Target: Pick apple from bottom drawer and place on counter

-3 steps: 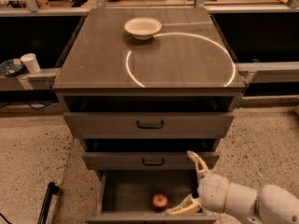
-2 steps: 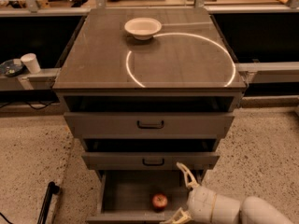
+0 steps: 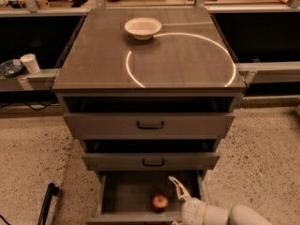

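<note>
- Apple (image 3: 160, 202): lies on the floor of the bottom drawer (image 3: 126, 196), close to the front edge and slightly right of its middle; nothing touches it
- Gripper (image 3: 172, 201): reaches into the drawer's front right corner, level with the apple; its fingers are spread wide and hold nothing. One finger (image 3: 177, 187) slants up toward the drawer's back edge; the other is largely cut off at the frame's lower border
- Governing relation: the apple sits just beside the fingers, to their left, at about the mouth of the gap and not yet between them. Being round, it offers no long axis to align with, so a short leftward advance should bracket it
- Counter (image 3: 187, 74): well above the drawer; a bowl (image 3: 143, 28) stands near its back edge, leaving bare surface toward the front edge
</note>
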`<control>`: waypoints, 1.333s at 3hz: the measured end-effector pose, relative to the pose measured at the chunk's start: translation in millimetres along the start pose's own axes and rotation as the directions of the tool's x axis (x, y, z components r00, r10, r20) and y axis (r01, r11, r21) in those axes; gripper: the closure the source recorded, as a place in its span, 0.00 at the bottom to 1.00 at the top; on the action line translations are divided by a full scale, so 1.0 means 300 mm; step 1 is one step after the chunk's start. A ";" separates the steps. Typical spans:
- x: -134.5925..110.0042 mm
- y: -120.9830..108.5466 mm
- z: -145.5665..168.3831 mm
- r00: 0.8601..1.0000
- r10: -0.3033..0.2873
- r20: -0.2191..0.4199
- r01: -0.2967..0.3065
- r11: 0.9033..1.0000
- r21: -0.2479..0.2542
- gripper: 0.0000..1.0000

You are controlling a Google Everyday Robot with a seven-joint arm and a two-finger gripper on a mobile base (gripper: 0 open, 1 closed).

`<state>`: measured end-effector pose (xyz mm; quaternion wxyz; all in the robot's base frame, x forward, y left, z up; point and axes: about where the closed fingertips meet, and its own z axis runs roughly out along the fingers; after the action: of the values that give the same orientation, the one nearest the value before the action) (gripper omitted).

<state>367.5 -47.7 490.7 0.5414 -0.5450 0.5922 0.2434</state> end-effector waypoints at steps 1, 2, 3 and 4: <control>0.047 -0.044 0.008 1.000 0.006 -0.002 -0.006 1.000 0.003 0.00; 0.214 -0.097 0.052 1.000 -0.010 -0.022 0.009 0.999 -0.037 0.00; 0.423 -0.128 0.126 0.996 -0.021 -0.090 0.011 0.994 -0.108 0.00; 0.598 -0.148 0.186 0.991 -0.021 -0.134 0.002 0.991 -0.137 0.00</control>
<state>461.2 -79.9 325.1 0.4626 -0.5994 0.6063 0.2430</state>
